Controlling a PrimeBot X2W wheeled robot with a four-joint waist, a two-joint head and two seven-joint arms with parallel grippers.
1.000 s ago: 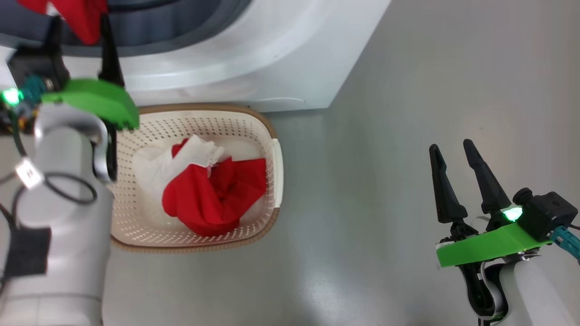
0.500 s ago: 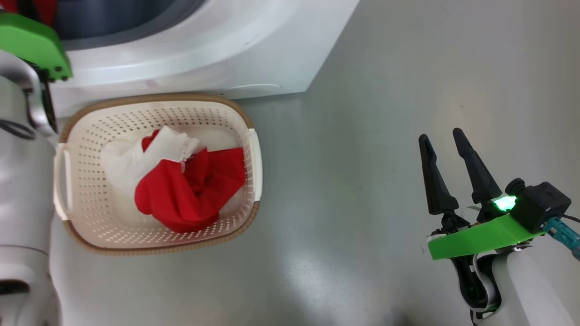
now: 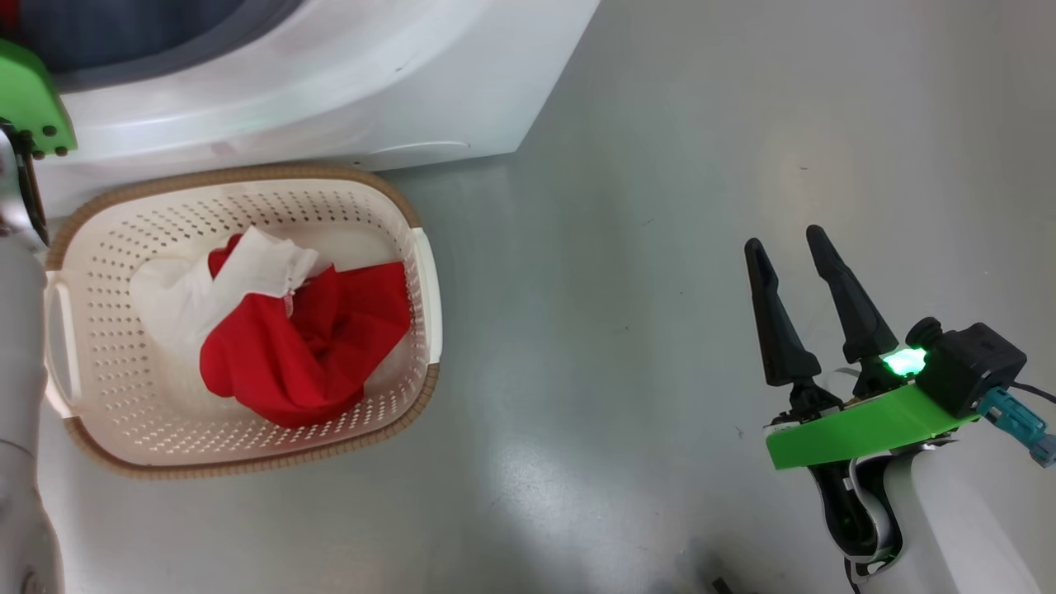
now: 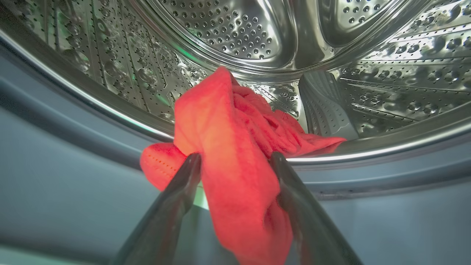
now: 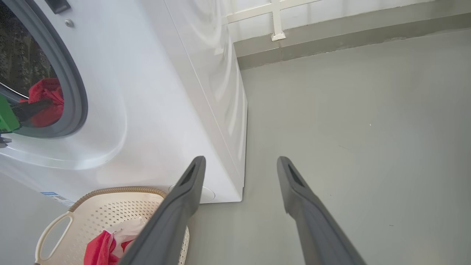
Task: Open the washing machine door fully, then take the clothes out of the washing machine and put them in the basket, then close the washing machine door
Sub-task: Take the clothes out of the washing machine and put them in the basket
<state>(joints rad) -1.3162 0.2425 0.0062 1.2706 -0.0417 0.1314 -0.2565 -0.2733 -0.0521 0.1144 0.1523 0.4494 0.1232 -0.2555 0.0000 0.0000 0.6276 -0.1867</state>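
Note:
The white washing machine (image 3: 330,99) stands open; its door is out of view. In the left wrist view my left gripper (image 4: 235,162) is open at the drum's (image 4: 239,33) mouth. A red garment (image 4: 228,147) hangs out over the grey gasket (image 4: 73,165), between the spread fingers. The right wrist view shows that garment (image 5: 44,99) in the opening. The cream basket (image 3: 239,177) sits on the floor before the washer with red and white clothes (image 3: 305,346) in it. My right gripper (image 3: 784,239) is open and empty, far right of the basket.
The grey floor (image 3: 619,247) stretches between the basket and my right arm. A wall with a grey baseboard (image 5: 331,29) runs behind the washer's right side. The left arm's green wrist mount (image 3: 25,91) is at the head view's left edge.
The head camera has turned, so the washer and basket sit further left in the picture and the left gripper has slid out of it. Both grippers stay open.

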